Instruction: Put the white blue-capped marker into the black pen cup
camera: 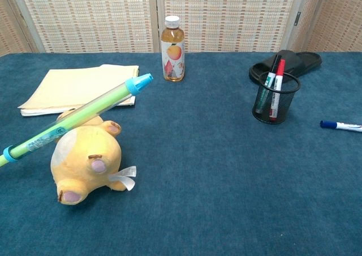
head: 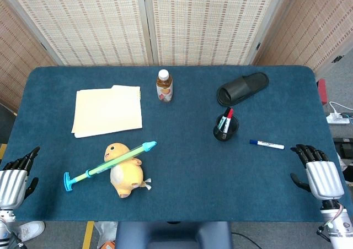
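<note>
The white blue-capped marker (head: 267, 144) lies flat on the blue table, cap pointing left, a little right of the black mesh pen cup (head: 226, 128). In the chest view the marker (camera: 341, 126) is cut off at the right edge, and the cup (camera: 275, 99) holds a red-capped and a black-capped pen. My right hand (head: 319, 174) hovers near the front right corner, just right of the marker, fingers spread and empty. At the front left edge my left hand (head: 15, 177) holds nothing, fingers apart. Neither hand shows in the chest view.
A black slipper (head: 242, 87) lies behind the cup. A juice bottle (head: 164, 86) stands at the back centre. A cream folder (head: 107, 110) lies at left. A yellow plush toy (head: 126, 169) with a green and blue tube (head: 108, 165) across it sits front left.
</note>
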Action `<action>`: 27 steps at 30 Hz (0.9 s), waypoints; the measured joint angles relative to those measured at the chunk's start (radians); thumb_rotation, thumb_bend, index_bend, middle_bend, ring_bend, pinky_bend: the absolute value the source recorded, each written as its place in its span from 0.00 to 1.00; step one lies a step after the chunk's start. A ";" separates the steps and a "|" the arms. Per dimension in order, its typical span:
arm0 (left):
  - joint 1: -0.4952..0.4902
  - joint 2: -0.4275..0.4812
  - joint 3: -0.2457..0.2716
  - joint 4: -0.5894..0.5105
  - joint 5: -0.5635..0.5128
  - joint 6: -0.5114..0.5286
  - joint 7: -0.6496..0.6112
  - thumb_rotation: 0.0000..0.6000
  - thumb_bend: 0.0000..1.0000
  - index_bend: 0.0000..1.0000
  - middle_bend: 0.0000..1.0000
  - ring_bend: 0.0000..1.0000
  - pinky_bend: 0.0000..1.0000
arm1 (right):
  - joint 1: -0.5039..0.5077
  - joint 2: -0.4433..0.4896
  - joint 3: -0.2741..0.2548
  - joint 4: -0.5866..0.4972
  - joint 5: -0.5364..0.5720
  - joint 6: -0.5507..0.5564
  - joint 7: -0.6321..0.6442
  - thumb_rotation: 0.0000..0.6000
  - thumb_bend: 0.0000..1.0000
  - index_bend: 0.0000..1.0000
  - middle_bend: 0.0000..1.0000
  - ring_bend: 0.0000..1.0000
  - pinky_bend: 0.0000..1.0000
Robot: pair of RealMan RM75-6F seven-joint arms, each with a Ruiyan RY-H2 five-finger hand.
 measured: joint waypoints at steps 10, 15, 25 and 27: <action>0.002 0.000 0.002 -0.007 0.004 0.003 0.010 1.00 0.29 0.10 0.24 0.32 0.40 | 0.011 -0.006 0.007 0.022 0.025 -0.023 -0.014 1.00 0.18 0.23 0.18 0.16 0.27; 0.000 0.001 0.005 -0.009 0.000 -0.008 0.010 1.00 0.29 0.10 0.24 0.32 0.41 | 0.038 -0.047 0.036 0.092 0.064 -0.055 -0.024 1.00 0.18 0.28 0.19 0.19 0.33; 0.001 0.006 0.005 -0.018 -0.003 -0.008 0.007 1.00 0.29 0.10 0.24 0.32 0.41 | 0.153 -0.217 0.084 0.449 0.079 -0.161 0.082 1.00 0.18 0.35 0.25 0.23 0.37; 0.000 0.006 0.004 -0.018 -0.006 -0.012 0.013 1.00 0.29 0.10 0.24 0.32 0.41 | 0.175 -0.250 0.090 0.507 0.078 -0.173 0.092 1.00 0.18 0.35 0.25 0.23 0.37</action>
